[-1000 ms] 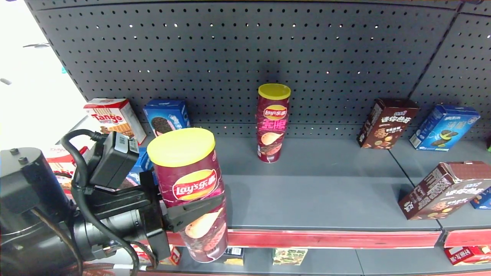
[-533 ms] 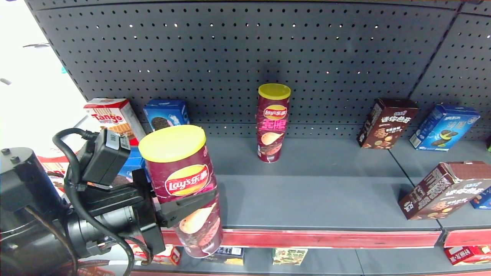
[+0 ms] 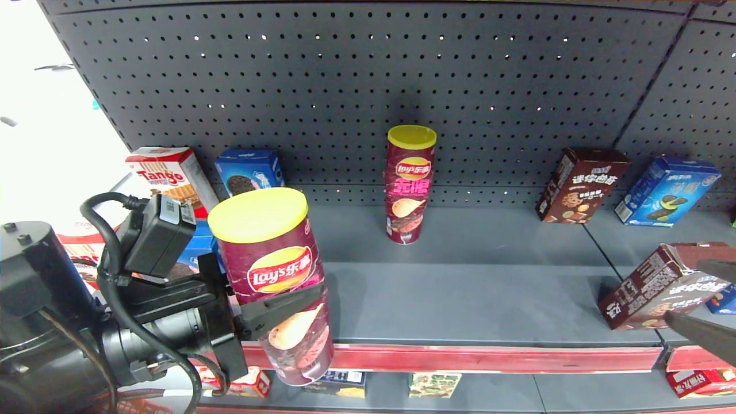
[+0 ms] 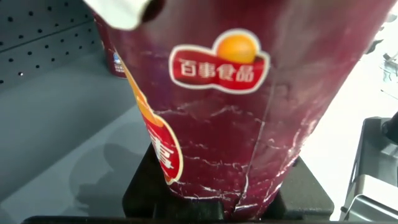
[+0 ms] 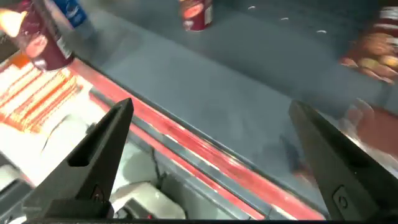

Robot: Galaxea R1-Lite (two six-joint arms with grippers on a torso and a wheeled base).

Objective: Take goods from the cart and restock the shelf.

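A dark red chips can (image 3: 270,276) with a yellow lid is held upright in my left gripper (image 3: 276,313), which is shut on its middle, in front of the shelf's left front edge. Up close, the can (image 4: 236,112) shows its label between the dark jaws. A second, matching can (image 3: 409,184) stands upright at the back of the grey shelf (image 3: 471,287), near the pegboard. My right gripper (image 3: 710,302) is at the far right edge, open, beside a tilted brown box (image 3: 655,290). From the wrist, the right gripper (image 5: 217,162) hangs open over the shelf's red front strip (image 5: 186,140).
A wafer box (image 3: 169,175) and a blue cookie box (image 3: 250,172) stand at the back left. A brown cookie box (image 3: 578,185) and a blue box (image 3: 664,190) stand at the back right. Bare shelf lies between the standing can and the front edge. More goods sit on the lower shelf (image 3: 489,394).
My left gripper with the can shifted a little to the left a second ago, then held still. The right gripper's fingers have come into the head view at the right edge.
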